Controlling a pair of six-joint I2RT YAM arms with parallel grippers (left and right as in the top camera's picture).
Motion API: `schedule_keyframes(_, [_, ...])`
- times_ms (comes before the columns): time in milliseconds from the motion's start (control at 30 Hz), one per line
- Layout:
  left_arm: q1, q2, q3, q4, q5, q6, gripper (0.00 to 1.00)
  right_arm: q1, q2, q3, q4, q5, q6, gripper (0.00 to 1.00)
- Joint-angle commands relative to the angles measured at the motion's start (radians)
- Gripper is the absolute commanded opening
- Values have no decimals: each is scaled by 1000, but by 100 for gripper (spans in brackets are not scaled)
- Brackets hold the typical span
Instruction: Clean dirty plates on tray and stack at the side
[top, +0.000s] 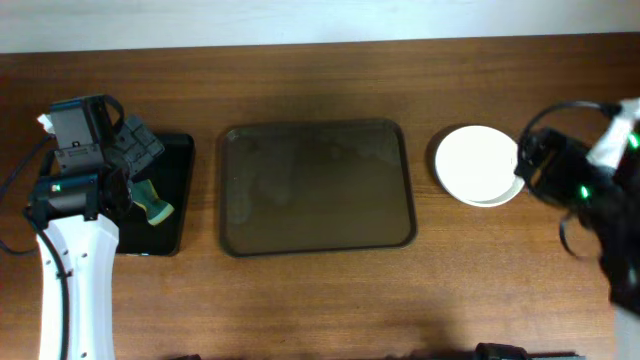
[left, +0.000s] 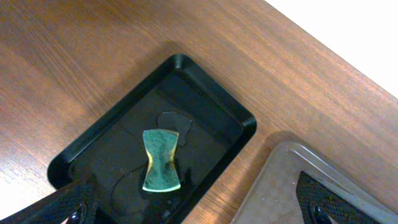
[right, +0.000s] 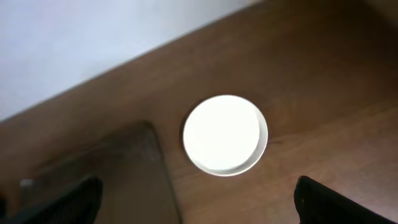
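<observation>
The brown tray (top: 316, 188) lies in the middle of the table with nothing on it; its corner shows in the left wrist view (left: 292, 186) and its right end in the right wrist view (right: 106, 174). The white plates (top: 478, 165) sit in a stack on the table just right of the tray, and they look clean from the right wrist (right: 225, 135). My right gripper (top: 537, 165) hovers right of the stack, open and empty, fingers (right: 336, 202) spread wide. My left gripper (top: 138, 168) hangs open and empty over the black tray.
A small black tray (top: 180, 160) at the left holds a green and yellow sponge (left: 161, 160) and a film of water. The sponge (top: 155, 205) lies free, below the left fingers (left: 68, 205). The table's back edge meets a white wall.
</observation>
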Motion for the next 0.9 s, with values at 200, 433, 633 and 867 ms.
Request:
schedule_keyframes(200, [0, 4, 6, 2, 0, 6, 99, 9, -260, 17, -188, -2, -14, 98])
schedule_keyframes(433, [0, 4, 6, 2, 0, 6, 99, 9, -345, -38, -105, 44, -131, 98])
schedule_keyframes(633, [0, 4, 6, 2, 0, 6, 99, 10, -654, -648, 562, -14, -151, 98])
schedule_keyframes(867, [0, 4, 6, 2, 0, 6, 99, 43, -967, -1246, 1023, -43, -110, 98])
